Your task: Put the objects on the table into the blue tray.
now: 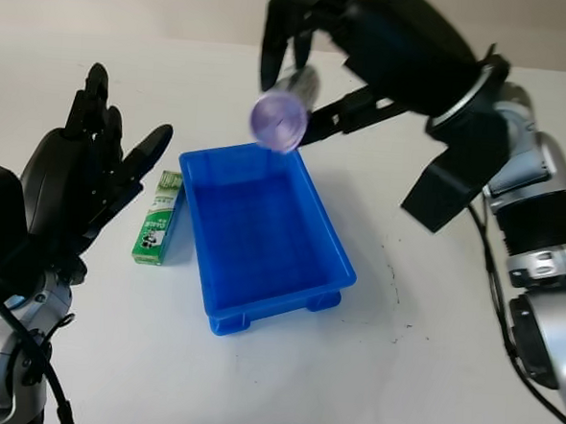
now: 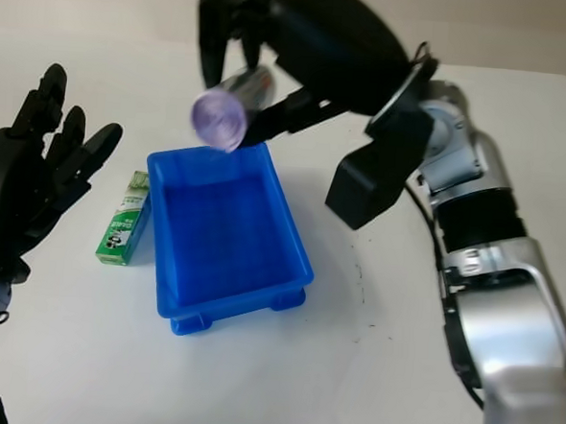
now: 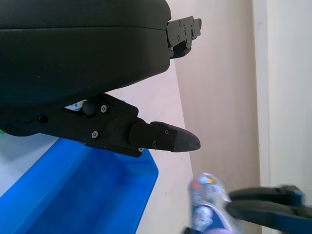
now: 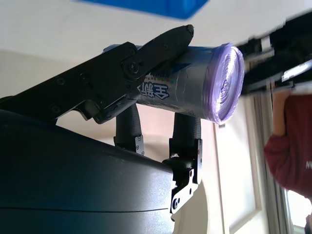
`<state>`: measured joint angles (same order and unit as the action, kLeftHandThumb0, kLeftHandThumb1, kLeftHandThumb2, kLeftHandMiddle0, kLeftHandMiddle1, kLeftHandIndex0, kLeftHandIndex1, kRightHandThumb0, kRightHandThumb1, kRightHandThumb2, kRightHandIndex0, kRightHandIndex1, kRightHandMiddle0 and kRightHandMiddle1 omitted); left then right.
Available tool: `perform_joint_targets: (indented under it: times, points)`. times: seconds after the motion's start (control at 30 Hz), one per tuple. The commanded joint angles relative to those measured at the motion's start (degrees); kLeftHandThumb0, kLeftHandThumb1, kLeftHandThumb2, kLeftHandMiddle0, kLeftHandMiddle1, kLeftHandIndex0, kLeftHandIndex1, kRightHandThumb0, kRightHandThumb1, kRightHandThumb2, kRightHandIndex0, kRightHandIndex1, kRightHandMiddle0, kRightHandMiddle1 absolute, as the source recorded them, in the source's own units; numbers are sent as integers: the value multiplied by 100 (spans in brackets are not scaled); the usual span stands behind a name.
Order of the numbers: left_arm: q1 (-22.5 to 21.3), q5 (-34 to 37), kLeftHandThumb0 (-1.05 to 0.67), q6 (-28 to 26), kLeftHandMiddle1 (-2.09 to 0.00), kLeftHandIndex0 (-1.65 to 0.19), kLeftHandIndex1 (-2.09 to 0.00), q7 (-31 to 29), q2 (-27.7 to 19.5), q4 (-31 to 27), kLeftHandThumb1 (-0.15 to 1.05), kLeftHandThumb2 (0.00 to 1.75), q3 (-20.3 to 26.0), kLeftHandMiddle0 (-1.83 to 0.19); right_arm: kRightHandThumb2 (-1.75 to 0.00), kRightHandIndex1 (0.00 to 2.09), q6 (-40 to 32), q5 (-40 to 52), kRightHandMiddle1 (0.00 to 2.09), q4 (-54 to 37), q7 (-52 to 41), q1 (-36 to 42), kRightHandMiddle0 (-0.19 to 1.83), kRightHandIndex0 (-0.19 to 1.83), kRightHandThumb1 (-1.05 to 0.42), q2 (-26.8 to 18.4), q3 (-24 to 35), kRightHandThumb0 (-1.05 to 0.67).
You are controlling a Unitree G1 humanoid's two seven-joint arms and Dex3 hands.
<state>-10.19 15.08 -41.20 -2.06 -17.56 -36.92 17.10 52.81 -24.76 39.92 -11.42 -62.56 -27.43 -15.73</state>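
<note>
My right hand [image 1: 301, 79] is shut on a purple roll [image 1: 281, 119] with a printed label, held in the air above the far end of the blue tray [image 1: 325, 236]. The right wrist view shows the roll [image 4: 195, 85] clamped between the black fingers [image 4: 146, 53]. A green-and-white box [image 1: 159, 217] lies on the white table just left of the tray. My left hand [image 1: 98, 177] is open, raised at the left beside that box. In the left wrist view the roll [image 3: 208, 202] appears beyond the tray's corner [image 3: 122, 185].
The white table [image 1: 418, 355] extends to the right of and in front of the tray. A dark mark [image 1: 394, 286] lies on the table right of the tray. The tray's inside is bare.
</note>
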Motion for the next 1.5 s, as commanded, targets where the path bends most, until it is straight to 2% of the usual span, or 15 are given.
perform_joint_targets:
  times: [0.0, 0.3, 0.47, 0.63, 0.73, 0.87, 0.9, 0.93, 1.0, 1.03, 1.1, 1.13, 1.2, 1.37, 1.47]
  points:
    - [0, 37, -46, -30, 0, 19, 0, 17, 22, -147, 105, 21, 49, 19, -14, 209, 110, -65, 209, 197, 25, -1, 108, 120, -97, 59, -68, -22]
    - [53, 76, -45, 33, -1, 19, 0, 62, 142, -177, 105, 20, 102, 19, -24, 209, 77, -817, 209, 845, 197, 45, 87, 102, -89, 71, -477, -20]
    - [65, 47, -47, -6, -2, 19, 0, 62, 136, -191, 105, 19, 97, 19, -20, 209, 137, -1185, 209, 1189, 263, 52, 69, 84, -91, -39, -757, -21]
    - [70, 19, -48, 1, -3, 19, 0, 74, 125, -162, 105, 18, 93, 19, -14, 209, 174, -1550, 209, 1422, 398, -5, 63, 80, -91, -154, -991, -23]
    - [68, 35, -48, 46, -3, 19, 0, 49, 122, -122, 105, 18, 95, 19, -8, 209, 88, -1550, 209, 1434, 90, -52, 46, 57, -93, -246, -1067, -30]
    - [51, 23, -48, 57, -1, 19, 0, 23, 99, -102, 105, 18, 75, 19, -5, 209, -145, -1334, 205, 1179, -715, -79, 6, 8, -91, -387, -1062, -41]
    - [46, 24, -47, 51, -2, 19, 0, 23, 100, -105, 105, 18, 74, 19, -5, 197, -193, -1248, 193, 1081, -920, -77, 0, 2, -91, -421, -1039, -44]
    - [41, 22, -47, 53, -3, 19, 0, 30, 107, -105, 105, 18, 73, 18, -6, 160, -271, -1147, 166, 956, -1144, -69, -3, 1, -92, -455, -1012, -50]
    - [33, 19, -47, 53, -4, 19, 0, 48, 121, -102, 105, 18, 73, 18, -6, 100, -458, -943, 120, 657, -1546, -30, 1, 11, -94, -530, -951, -58]
    - [29, 17, -47, 53, -4, 19, 0, 44, 113, -98, 105, 18, 69, 18, -6, 62, -540, -820, 86, 498, -1718, 2, 7, 17, -96, -568, -909, -66]
    - [14, 17, -48, 39, -4, 19, 0, 45, 105, -92, 105, 17, 66, 19, -6, 25, -719, -593, 45, 151, -2031, 67, 15, 21, -98, -657, -822, -73]
    - [5, 20, -47, 29, -3, 19, 0, 56, 112, -90, 105, 17, 67, 19, -6, 12, -832, -429, 28, -21, -2204, 102, 13, 16, -101, -699, -755, -78]
    - [-6, 36, -47, 24, -3, 19, 0, 70, 131, -83, 105, 17, 80, 19, -9, 4, -1037, -193, 16, -282, -2458, 168, 7, 8, -104, -748, -653, -83]
    - [-23, 77, -46, 37, -1, 19, 0, 12, 90, -21, 105, 18, 117, 19, -48, 1, -1458, 189, 5, -849, -2706, 307, -6, -12, -105, -844, -373, -94]
    - [-40, 80, -46, 53, 0, 19, 0, -48, 42, 18, 105, 20, 112, 19, -62, 2, -1653, 347, 3, -1132, -2636, 379, -10, -17, -105, -836, -169, -97]
